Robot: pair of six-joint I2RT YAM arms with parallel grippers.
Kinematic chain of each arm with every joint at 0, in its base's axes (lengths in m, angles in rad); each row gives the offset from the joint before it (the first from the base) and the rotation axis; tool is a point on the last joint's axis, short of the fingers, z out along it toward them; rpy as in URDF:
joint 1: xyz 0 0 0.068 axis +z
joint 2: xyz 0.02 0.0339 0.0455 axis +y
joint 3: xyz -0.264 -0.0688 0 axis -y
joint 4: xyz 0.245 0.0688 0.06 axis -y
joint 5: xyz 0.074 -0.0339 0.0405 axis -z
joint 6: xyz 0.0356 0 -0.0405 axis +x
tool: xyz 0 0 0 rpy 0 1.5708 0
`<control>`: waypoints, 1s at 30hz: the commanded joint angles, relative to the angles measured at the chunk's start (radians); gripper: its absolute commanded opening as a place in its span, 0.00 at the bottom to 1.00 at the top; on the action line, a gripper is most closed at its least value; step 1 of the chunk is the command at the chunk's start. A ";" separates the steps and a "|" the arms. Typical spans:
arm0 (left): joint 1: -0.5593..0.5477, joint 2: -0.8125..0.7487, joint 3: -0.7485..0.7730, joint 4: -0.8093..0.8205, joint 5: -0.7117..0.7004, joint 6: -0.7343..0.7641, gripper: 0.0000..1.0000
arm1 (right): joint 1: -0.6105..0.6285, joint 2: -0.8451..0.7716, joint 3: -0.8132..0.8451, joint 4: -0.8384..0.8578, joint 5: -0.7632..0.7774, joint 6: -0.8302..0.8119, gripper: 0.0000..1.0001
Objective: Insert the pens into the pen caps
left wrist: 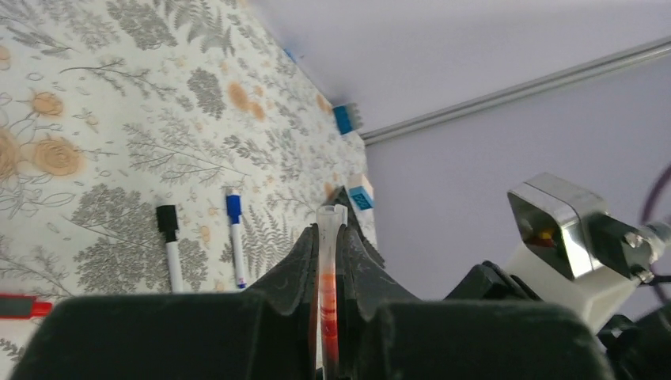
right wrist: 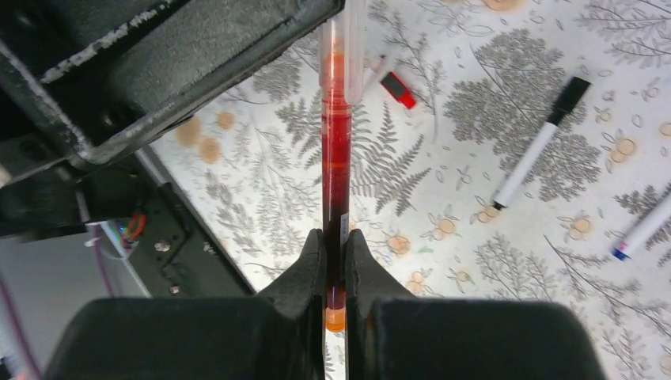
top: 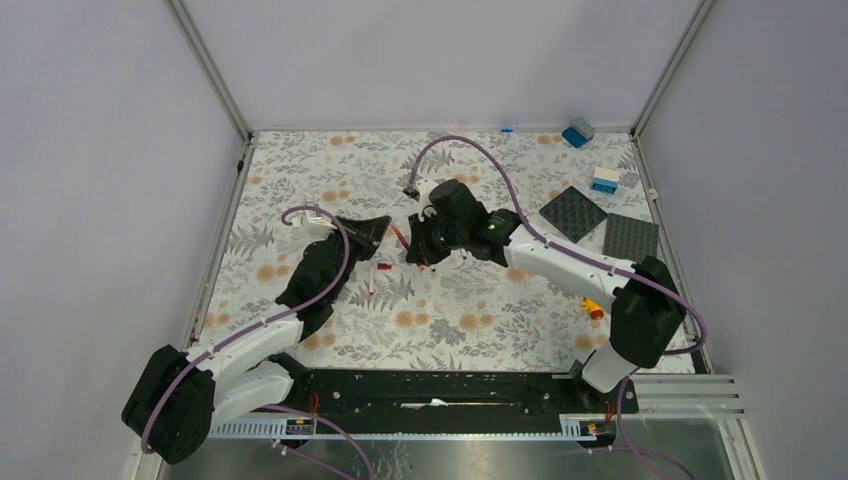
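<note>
The right pincer (right wrist: 335, 237) is pressed together on the tail end of the red pen (right wrist: 335, 158), held up off the floral worktop (right wrist: 514, 317); the left pincer (left wrist: 331, 237) pinches the clear cap over the same pen's front end, so the pen spans the two. A loose red cap (right wrist: 398, 89) lies on the worktop, not touching the pen, near a white marker with a red tip that looks not yet capped; the black-ended pen (right wrist: 530, 158) and the blue-ended pen (right wrist: 645, 226) lie near each other on the worktop and seem already capped, though that is hard to confirm; what appears left is to finish seating the red pen in its clear cap and to put the red cap on the red-tipped white marker.
</note>
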State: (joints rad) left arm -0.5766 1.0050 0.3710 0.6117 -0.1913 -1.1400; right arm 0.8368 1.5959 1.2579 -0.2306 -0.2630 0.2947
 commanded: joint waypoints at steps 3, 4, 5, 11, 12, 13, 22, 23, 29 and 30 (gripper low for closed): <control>-0.143 0.046 0.086 -0.327 0.152 -0.019 0.00 | 0.015 0.064 0.193 0.154 0.326 -0.083 0.00; -0.143 0.052 0.090 -0.335 0.153 -0.019 0.00 | 0.015 0.066 0.197 0.153 0.325 -0.086 0.00; -0.143 0.053 0.093 -0.342 0.153 -0.016 0.00 | 0.015 0.069 0.198 0.153 0.317 -0.088 0.00; -0.143 0.007 0.102 -0.365 0.135 0.033 0.00 | 0.015 0.039 0.138 0.177 0.215 -0.108 0.00; -0.143 -0.007 0.099 -0.360 0.129 0.040 0.00 | 0.014 0.026 0.118 0.189 0.200 -0.110 0.00; -0.143 -0.018 0.094 -0.351 0.126 0.047 0.00 | 0.015 0.014 0.095 0.200 0.181 -0.112 0.00; -0.142 -0.121 0.071 -0.290 0.126 0.108 0.01 | 0.014 -0.093 -0.110 0.331 0.091 -0.076 0.00; -0.142 -0.133 0.069 -0.289 0.125 0.113 0.02 | 0.015 -0.104 -0.125 0.339 0.086 -0.073 0.00; -0.141 -0.242 0.069 -0.338 0.093 0.165 0.22 | 0.015 -0.186 -0.197 0.368 0.079 -0.066 0.00; -0.141 -0.265 0.069 -0.352 0.085 0.177 0.28 | 0.015 -0.204 -0.207 0.370 0.077 -0.065 0.00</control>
State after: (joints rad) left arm -0.7162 0.8162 0.4469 0.2691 -0.0998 -1.0256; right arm 0.8490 1.4807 1.0782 0.0521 -0.1608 0.2195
